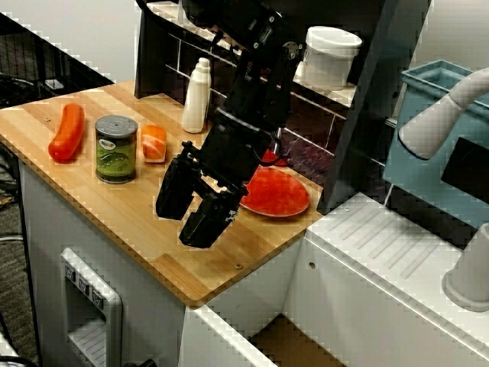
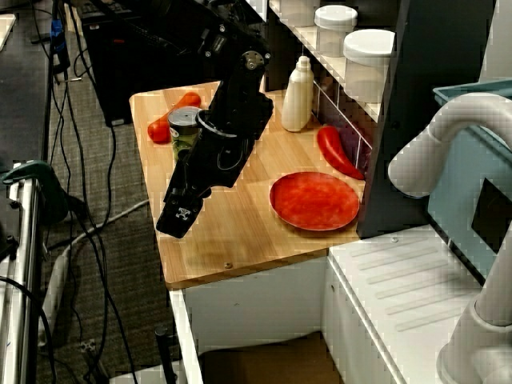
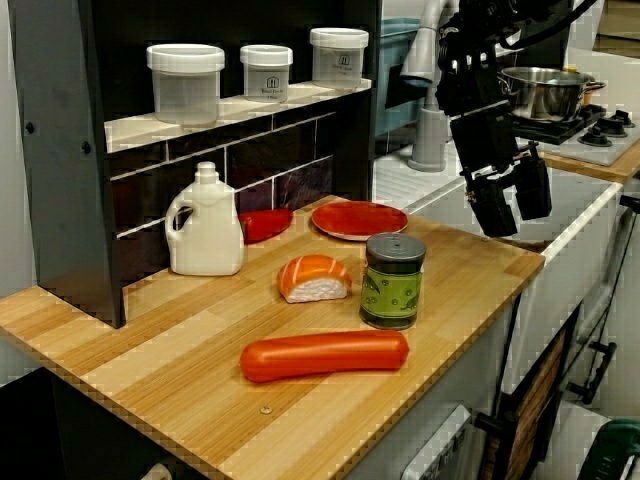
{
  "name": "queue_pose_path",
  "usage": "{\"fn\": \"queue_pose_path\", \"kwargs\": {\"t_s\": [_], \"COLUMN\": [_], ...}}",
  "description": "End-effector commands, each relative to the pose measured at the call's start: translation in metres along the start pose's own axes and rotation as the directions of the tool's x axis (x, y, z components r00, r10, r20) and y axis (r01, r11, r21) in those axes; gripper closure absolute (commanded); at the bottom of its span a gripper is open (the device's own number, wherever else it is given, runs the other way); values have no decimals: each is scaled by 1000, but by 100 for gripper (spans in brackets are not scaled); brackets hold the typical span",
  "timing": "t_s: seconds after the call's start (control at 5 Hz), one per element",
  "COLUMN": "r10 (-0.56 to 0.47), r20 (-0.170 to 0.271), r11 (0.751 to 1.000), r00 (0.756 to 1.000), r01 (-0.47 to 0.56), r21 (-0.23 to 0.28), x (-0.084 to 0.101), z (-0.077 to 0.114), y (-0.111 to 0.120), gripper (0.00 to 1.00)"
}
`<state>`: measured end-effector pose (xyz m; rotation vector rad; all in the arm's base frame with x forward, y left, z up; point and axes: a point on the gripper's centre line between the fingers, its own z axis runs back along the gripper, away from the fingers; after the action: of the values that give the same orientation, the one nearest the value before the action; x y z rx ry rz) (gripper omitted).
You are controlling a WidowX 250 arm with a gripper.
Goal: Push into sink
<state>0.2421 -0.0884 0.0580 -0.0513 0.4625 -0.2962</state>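
My gripper [image 1: 191, 210] [image 2: 180, 216] [image 3: 512, 200] hangs open and empty above the wooden counter [image 1: 153, 229], close to its sink-side edge and just in front of the red plate [image 1: 275, 191]. It touches nothing. To its left stand a green-labelled can [image 1: 116, 149] [image 3: 392, 282], a salmon sushi piece [image 1: 153, 143] and an orange-red sausage [image 1: 67, 131]. The sink [image 1: 294, 344] [image 2: 264, 360] lies below the counter's end, showing white walls and a brownish floor.
A white bottle [image 1: 196, 97] and a red pepper [image 2: 338, 152] sit by the dark shelf unit with white jars [image 1: 330, 55]. Past the sink are the ribbed drainboard [image 1: 390, 237], a white faucet [image 1: 443, 115] and a teal tub [image 1: 435, 130].
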Motion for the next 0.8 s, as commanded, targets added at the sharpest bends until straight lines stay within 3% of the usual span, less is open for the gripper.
{"fn": "queue_pose_path", "kwargs": {"t_s": [0.0,0.2,0.4,0.6], "r10": [0,-16,-5,43], "r20": [0,17,98,202], "r11": [1000,1000,1000,999], "r00": [1000,1000,995,978], "r01": [0,16,6,-45], "r21": [0,-4,-14,6], "x": [0,-16,-40,-59], "z": [0,14,35,55], "y": [0,10,33,56], "gripper": [0,0,0,0]}}
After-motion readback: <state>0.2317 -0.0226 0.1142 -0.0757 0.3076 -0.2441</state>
